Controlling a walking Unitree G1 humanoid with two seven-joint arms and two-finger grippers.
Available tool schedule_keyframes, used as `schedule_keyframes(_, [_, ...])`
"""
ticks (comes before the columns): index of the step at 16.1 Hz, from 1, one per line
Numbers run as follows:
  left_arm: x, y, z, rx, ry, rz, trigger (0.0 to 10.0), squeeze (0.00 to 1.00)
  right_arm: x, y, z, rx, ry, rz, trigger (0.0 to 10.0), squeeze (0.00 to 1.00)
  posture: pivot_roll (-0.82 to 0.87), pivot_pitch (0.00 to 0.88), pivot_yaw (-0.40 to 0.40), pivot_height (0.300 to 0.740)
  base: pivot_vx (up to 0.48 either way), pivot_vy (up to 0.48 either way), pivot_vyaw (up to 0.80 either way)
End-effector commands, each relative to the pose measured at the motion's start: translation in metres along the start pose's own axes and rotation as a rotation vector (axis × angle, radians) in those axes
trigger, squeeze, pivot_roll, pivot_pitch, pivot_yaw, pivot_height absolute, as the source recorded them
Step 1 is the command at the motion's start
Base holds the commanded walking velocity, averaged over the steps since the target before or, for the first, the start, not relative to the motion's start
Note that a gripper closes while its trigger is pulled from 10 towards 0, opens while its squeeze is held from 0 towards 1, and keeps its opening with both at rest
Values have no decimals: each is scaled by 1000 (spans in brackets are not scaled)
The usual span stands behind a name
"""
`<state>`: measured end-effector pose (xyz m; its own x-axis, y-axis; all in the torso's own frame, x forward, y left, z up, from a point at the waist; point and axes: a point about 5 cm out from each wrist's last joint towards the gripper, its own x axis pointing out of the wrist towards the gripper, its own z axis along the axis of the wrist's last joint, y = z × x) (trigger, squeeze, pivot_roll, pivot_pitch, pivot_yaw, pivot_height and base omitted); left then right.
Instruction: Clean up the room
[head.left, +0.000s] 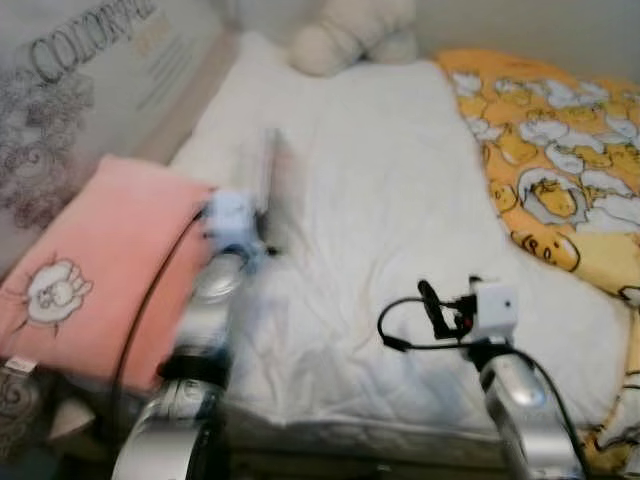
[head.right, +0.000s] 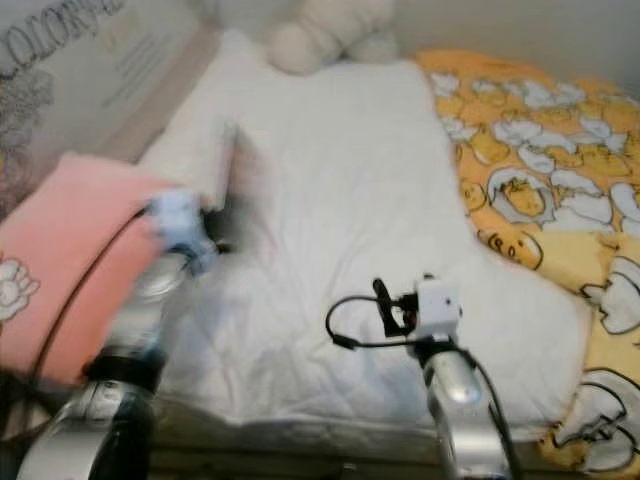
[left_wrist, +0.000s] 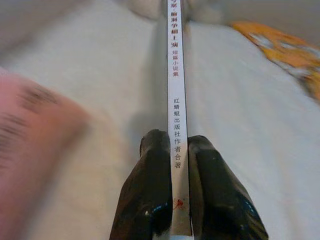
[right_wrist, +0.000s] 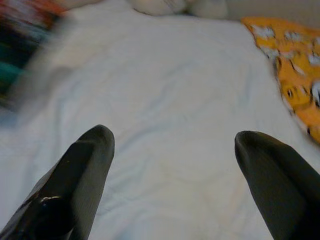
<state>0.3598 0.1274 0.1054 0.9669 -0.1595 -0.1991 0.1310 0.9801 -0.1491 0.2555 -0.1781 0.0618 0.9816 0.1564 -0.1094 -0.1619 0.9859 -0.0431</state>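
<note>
My left gripper (left_wrist: 177, 142) is shut on a thin book (left_wrist: 176, 90), held edge-on with its spine of printed characters running away from the fingers. In the eye views the book (head.left: 272, 175) is a blurred upright sliver above the left part of the white quilt (head.left: 390, 210), beside the pink pillow (head.left: 90, 265). My right gripper (right_wrist: 172, 142) stands open with nothing between its fingers. It hovers over the quilt near the bed's front edge (head.left: 432, 308).
A yellow blanket with a cartoon egg print (head.left: 550, 140) covers the right side of the bed. A cream plush toy (head.left: 350, 30) lies at the head. A printed panel with lettering (head.left: 90, 60) stands along the left. The left arm is motion-blurred.
</note>
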Motion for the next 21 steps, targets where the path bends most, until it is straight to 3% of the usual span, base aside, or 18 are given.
schedule_keyframes(1, [4, 6, 0, -83, 2, -1, 10000, 0, -1, 4, 6, -12, -10, 38, 10000, 0, -7, 0, -115, 740, 0, 0, 0])
schedule_keyframes(2, [8, 11, -5, -201, 38, 11, 10000, 0, -6, -4, 7, -31, 10, 42, 10000, 0, -42, 0, -147, 740, 0, 0, 0])
schedule_keyframes(4, [8, 15, -15, -299, 91, 45, 10000, 0, -13, -12, 10, -59, 23, 59, 10000, 0, -77, 0, -169, 740, 0, 0, 0])
schedule_keyframes(5, [4, 18, -35, -380, 183, 49, 10000, 0, -22, -16, 9, -69, 55, 72, 10000, 0, -90, 0, -184, 740, 0, 0, 0])
schedule_keyframes(7, [-3, 33, -51, -323, 247, 138, 10000, 0, -28, -10, 6, -71, 80, 101, 10000, 0, -99, 0, -188, 740, 0, 0, 0])
schedule_keyframes(8, [-4, 42, -47, -303, 244, 156, 10000, 0, -32, -6, 5, -71, 88, 115, 10000, 0, -105, 0, -182, 740, 0, 0, 0])
schedule_keyframes(11, [-9, 71, -35, -90, 271, 156, 10000, 0, -43, -1, -2, -41, 128, 119, 10000, 0, -87, 0, -169, 740, 0, 0, 0])
schedule_keyframes(12, [-11, 77, -35, -78, 286, 158, 10000, 0, -44, 0, -4, -36, 135, 119, 10000, 0, -78, 0, -167, 740, 0, 0, 0])
schedule_keyframes(15, [-27, 115, -32, 79, 360, 161, 10000, 0, -44, 6, -10, -20, 169, 144, 10000, 0, -35, 0, -168, 740, 0, 0, 0])
schedule_keyframes(21, [-33, 130, -24, 172, 398, 134, 10000, 0, -38, 9, -12, -4, 175, 140, 10000, 0, -13, 0, -154, 740, 0, 0, 0])
